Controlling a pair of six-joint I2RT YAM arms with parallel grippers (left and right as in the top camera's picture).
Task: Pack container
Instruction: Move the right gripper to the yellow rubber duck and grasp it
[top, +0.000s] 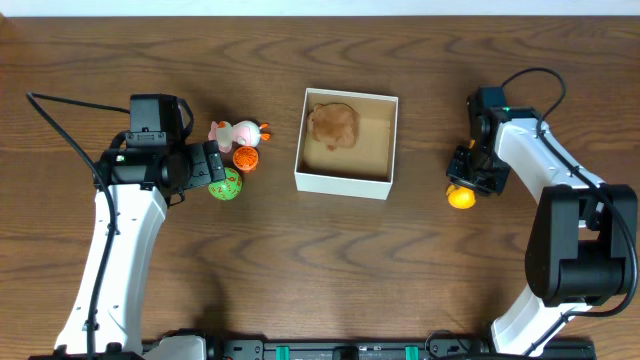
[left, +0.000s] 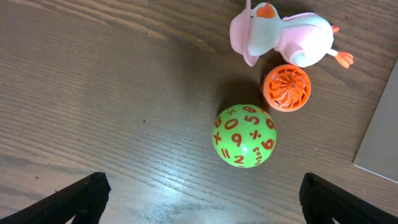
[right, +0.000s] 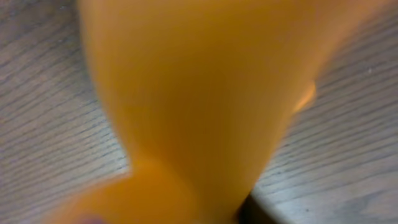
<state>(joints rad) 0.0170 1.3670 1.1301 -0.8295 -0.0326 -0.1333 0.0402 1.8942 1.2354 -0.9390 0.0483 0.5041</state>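
Observation:
The container (top: 343, 183), a white box with a tan inside, stands mid-table with a brown plush toy (top: 333, 125) in it. My left gripper (top: 213, 168) is open and empty just left of a green number ball (top: 226, 185). In the left wrist view the ball (left: 244, 136) lies ahead of the wide-open jaws (left: 202, 205). An orange ridged ball (left: 286, 88) and a pink-and-white duck (left: 280, 37) lie beyond it. My right gripper (top: 466, 182) is down on an orange toy (top: 461, 198) right of the container. That toy (right: 199, 93) fills the right wrist view, blurred, hiding the fingers.
The container's white wall (left: 380, 130) shows at the right edge of the left wrist view. The orange ridged ball (top: 246, 158) and the duck (top: 238, 133) sit between my left gripper and the container. The wooden table (top: 330, 270) spreads around everything.

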